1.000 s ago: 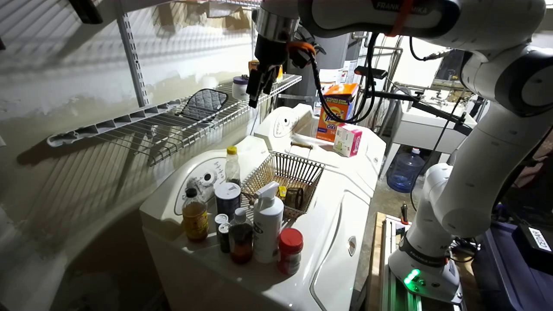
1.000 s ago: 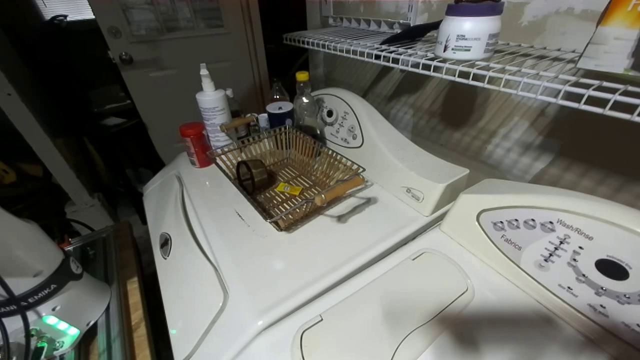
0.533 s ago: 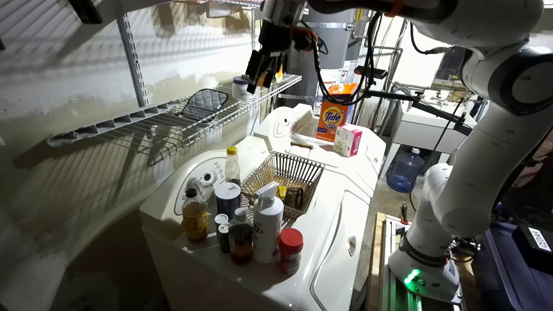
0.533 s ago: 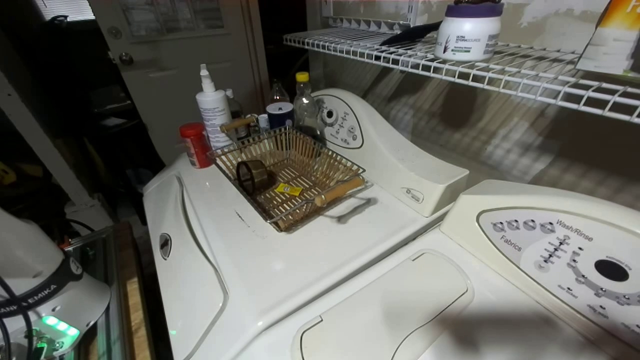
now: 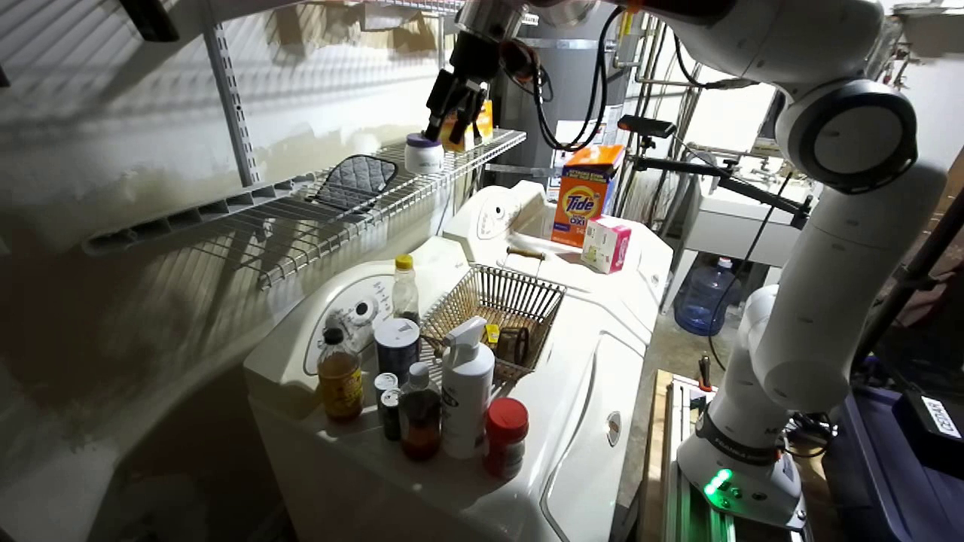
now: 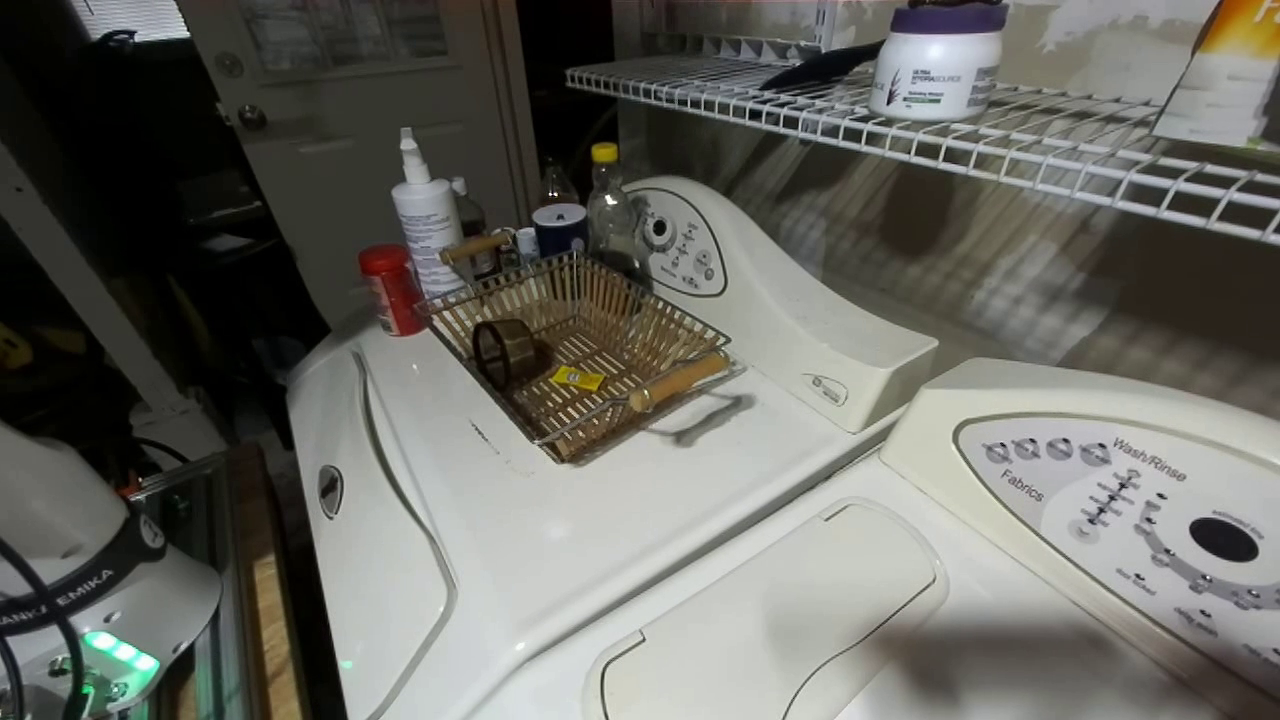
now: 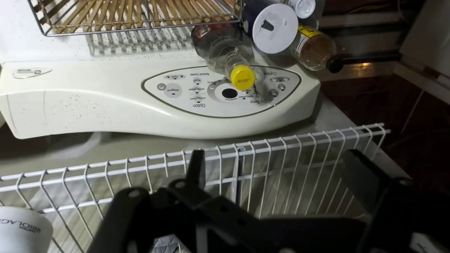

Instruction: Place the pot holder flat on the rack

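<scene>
Pot holder (image 5: 354, 183) is sitting tilted on the rack (image 6: 1070, 168), nearer than the purple-lidded jar (image 5: 423, 158) in an exterior view (propped how, I cannot tell). Near that jar, the gripper (image 7: 274, 156) is hanging, fingers wide apart, holding nothing. Flattening is probably calling for a gentle press on the raised edge, clear of the jar. In an exterior view the pot holder (image 6: 825, 70) is showing its slant; the wrist view is catching only a likely scrap (image 7: 164, 245) of it.

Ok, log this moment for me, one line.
claw: open, empty | quilted pot holder: on wire rack, tilted | Ultra Hydrasource jar: upright, same rack | flat placement: not yet done
</scene>
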Action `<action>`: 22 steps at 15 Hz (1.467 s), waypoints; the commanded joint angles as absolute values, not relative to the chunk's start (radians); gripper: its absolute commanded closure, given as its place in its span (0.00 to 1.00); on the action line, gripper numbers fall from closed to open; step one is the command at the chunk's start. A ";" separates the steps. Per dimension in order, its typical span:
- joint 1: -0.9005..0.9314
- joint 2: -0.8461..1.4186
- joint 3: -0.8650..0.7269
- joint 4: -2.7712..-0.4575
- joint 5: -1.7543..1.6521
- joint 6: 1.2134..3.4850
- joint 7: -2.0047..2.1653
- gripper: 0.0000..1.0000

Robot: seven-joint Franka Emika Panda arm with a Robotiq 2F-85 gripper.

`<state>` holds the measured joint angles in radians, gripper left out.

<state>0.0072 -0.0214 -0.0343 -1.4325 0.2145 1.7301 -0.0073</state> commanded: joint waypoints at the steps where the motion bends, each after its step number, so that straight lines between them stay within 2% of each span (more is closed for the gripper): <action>1: -0.023 0.083 -0.047 -1.331 0.282 1.727 -0.072 0.00; 11: -0.038 0.195 -0.059 -1.300 0.236 2.055 -0.125 0.00; 22: -0.042 0.209 -0.070 -1.324 0.231 2.076 -0.098 0.00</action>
